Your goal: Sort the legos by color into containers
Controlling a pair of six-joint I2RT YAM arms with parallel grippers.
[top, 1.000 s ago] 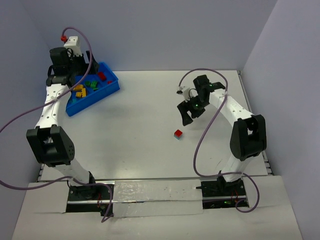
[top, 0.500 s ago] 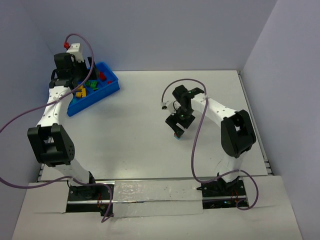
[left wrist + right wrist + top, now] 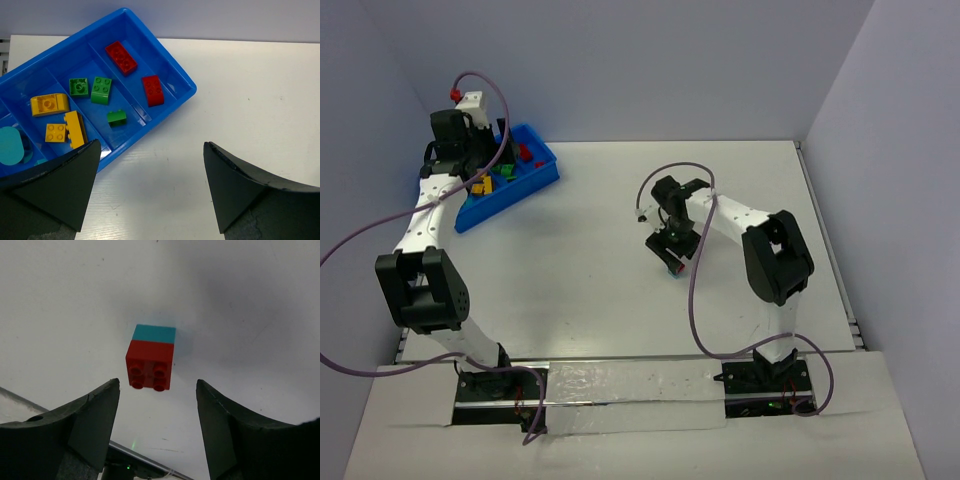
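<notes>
My right gripper (image 3: 156, 386) is part open and empty, jaws flanking the red-and-teal lego pair (image 3: 150, 356) on the white table (image 3: 250, 300); probably light, rigid, slick, so pinch its flat sides.

White counter (image 3: 570, 250) before me: blue bin (image 3: 510, 202) far left; right of centre, a red brick (image 3: 150, 364) joined to a teal brick (image 3: 154, 333).

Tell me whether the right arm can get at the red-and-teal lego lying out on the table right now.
Probably yes. The right gripper hangs directly over the red-and-teal lego, with its jaws open on either side of it and not touching it. Nothing stands between the fingers and the lego.
</notes>
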